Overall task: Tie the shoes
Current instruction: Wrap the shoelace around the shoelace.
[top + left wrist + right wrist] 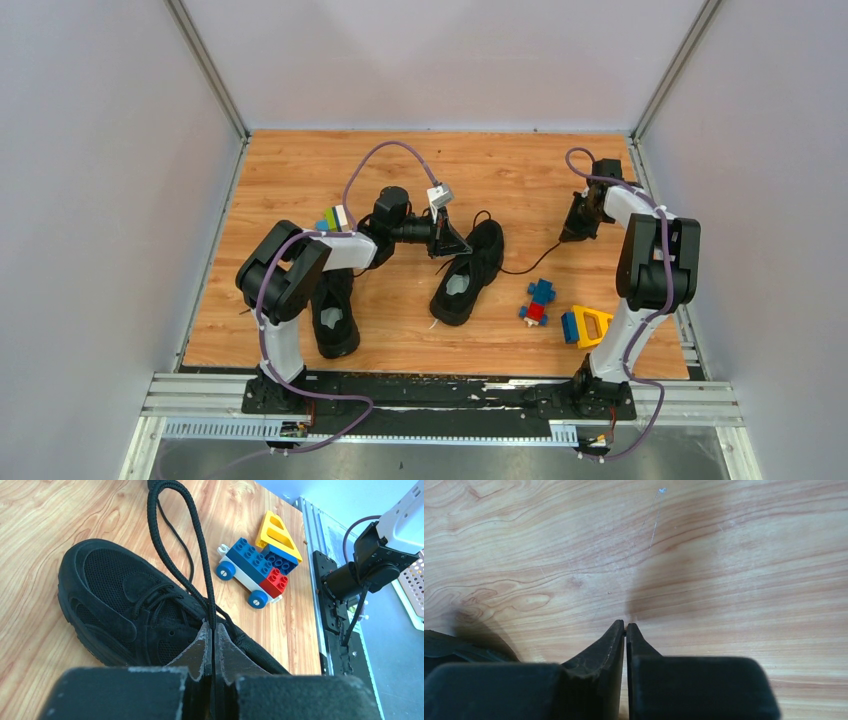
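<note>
**Black lace (200,545) held up as a loop**

Wooden table (300,170) carries the shoes (468,272): one mid-table, the second shoe (335,318) near the front-left corner. The left gripper (214,635) pinches the lace, likely to form a bow. The right gripper (578,228) is pressed together near the right edge; its hold is unclear. Blocks (540,302) near the loose strand could snag it.

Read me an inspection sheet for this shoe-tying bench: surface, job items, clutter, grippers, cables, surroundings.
Surface: wooden table, faint scratches.
Job's things: centre shoe, laces loose; left shoe partly under the left arm.
Clutter: toy block car, yellow-blue block, coloured blocks behind the left arm.
Grippers: left gripper shut on a lace loop; right gripper shut over bare wood, a lace running from the centre shoe to its fingertips.
Cables: purple cables looped along both arms.
Surroundings: grey walls; nothing else seen.
</note>
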`<state>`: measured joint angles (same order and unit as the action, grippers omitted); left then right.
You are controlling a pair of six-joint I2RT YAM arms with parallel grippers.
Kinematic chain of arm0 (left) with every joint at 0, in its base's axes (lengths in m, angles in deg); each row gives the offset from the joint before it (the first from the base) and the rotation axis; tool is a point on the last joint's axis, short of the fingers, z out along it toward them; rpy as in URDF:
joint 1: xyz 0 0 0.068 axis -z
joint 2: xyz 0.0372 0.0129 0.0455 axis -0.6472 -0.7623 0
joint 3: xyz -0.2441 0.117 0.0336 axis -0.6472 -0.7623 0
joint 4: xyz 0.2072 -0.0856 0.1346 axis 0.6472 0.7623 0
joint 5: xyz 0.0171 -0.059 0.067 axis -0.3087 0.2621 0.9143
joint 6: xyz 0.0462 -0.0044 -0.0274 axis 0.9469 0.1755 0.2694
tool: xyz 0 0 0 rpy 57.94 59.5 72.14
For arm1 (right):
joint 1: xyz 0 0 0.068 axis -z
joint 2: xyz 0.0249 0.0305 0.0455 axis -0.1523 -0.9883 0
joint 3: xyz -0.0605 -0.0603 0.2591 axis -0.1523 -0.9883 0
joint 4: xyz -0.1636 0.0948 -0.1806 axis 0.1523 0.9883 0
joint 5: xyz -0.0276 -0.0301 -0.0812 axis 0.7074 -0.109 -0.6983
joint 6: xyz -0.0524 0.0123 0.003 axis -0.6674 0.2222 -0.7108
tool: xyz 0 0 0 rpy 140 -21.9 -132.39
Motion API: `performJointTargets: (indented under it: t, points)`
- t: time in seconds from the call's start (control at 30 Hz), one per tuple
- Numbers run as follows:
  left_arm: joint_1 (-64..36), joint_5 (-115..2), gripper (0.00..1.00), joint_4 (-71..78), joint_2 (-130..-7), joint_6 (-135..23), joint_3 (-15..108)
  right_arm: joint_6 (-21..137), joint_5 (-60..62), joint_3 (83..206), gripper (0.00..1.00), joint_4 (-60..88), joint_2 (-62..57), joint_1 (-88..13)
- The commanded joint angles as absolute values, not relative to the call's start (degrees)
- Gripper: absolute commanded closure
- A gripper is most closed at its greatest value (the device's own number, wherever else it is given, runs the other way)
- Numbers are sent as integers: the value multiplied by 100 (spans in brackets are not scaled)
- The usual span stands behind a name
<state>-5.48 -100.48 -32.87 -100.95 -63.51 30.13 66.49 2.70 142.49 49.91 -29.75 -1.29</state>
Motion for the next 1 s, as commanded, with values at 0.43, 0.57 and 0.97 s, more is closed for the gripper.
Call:
performJointTargets:
  t: [0.43, 0.57, 0.97]
  points:
    - [-480, -10293, 100, -2826, -10133, -5571, 3373, 5812, 2170, 15840, 100, 5014, -2291, -425]
    - [-472, -10440, 100, -2579, -10124, -5458, 3482, 5615, 2606, 16239, 100, 4997, -2106, -924]
    - [-472, -10790, 100, -2256, -10120, -5430, 3570, 4748, 3156, 15743, 100, 4563, -1037, -2540]
